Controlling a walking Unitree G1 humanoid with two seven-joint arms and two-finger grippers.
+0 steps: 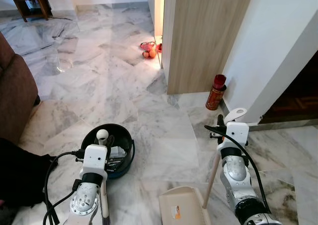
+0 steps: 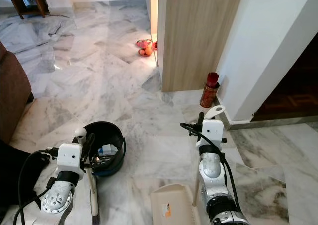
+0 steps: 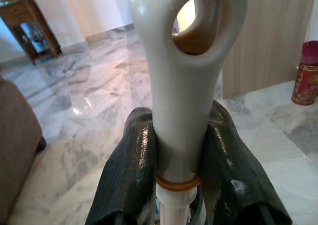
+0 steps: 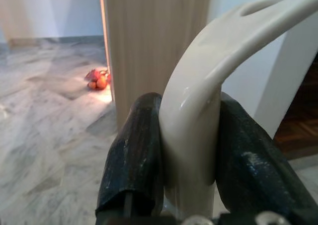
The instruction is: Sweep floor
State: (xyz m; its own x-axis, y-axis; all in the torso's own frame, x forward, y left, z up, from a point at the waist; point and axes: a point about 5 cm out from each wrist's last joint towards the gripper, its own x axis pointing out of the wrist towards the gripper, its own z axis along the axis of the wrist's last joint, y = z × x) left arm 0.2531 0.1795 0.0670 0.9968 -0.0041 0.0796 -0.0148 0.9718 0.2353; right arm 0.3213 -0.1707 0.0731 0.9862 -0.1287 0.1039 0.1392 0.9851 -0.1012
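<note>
My left gripper (image 3: 179, 160) is shut on the cream broom handle (image 3: 184, 86), just below the hanging hole at its top. In the left eye view that handle top (image 1: 102, 134) stands in front of a black bucket (image 1: 117, 127). My right gripper (image 4: 189, 155) is shut on the curved cream grip of the dustpan handle (image 4: 198, 86). The dustpan's pole (image 1: 211, 178) slants down to the beige pan (image 1: 181, 207), which rests on the marble floor between my arms. The broom head is just in sight.
A wooden cabinet (image 1: 198, 36) and white wall (image 1: 268, 51) stand ahead on the right, with a red can (image 1: 215, 93) at their foot. A brown sofa (image 1: 15, 96) is on the left. A red bag of fruit (image 1: 148, 49) lies further off. Open marble floor stretches ahead.
</note>
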